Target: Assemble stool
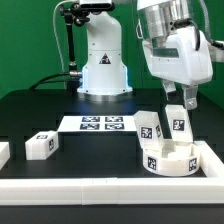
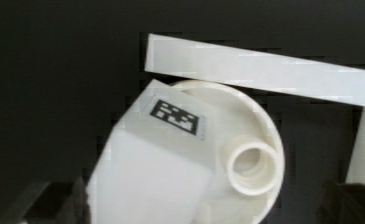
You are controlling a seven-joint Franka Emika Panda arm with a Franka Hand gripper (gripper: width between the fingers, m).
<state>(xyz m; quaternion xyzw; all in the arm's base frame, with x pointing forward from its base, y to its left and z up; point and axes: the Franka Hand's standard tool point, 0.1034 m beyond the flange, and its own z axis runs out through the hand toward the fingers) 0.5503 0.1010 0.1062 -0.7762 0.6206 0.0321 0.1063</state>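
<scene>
The round white seat (image 1: 167, 160) lies in the corner of the white rails on the exterior view's right. Two tagged white legs (image 1: 150, 127) (image 1: 176, 122) stand upright at its far side. My gripper (image 1: 186, 100) hangs just above the right-hand leg, open and holding nothing. A third leg (image 1: 40, 145) lies loose on the black table on the exterior view's left. In the wrist view the seat (image 2: 161, 170) fills the middle, showing a round socket (image 2: 250, 160) beside a tagged leg. My gripper (image 2: 197, 212) spans the seat, with a dark finger on each side and apart from it.
The marker board (image 1: 98, 124) lies flat before the robot base (image 1: 104, 70). A white rail (image 1: 100, 187) runs along the table's front and another (image 1: 212, 155) up the exterior view's right. A white piece (image 1: 3, 153) shows at the left edge. The rail (image 2: 268, 70) passes in front of the seat.
</scene>
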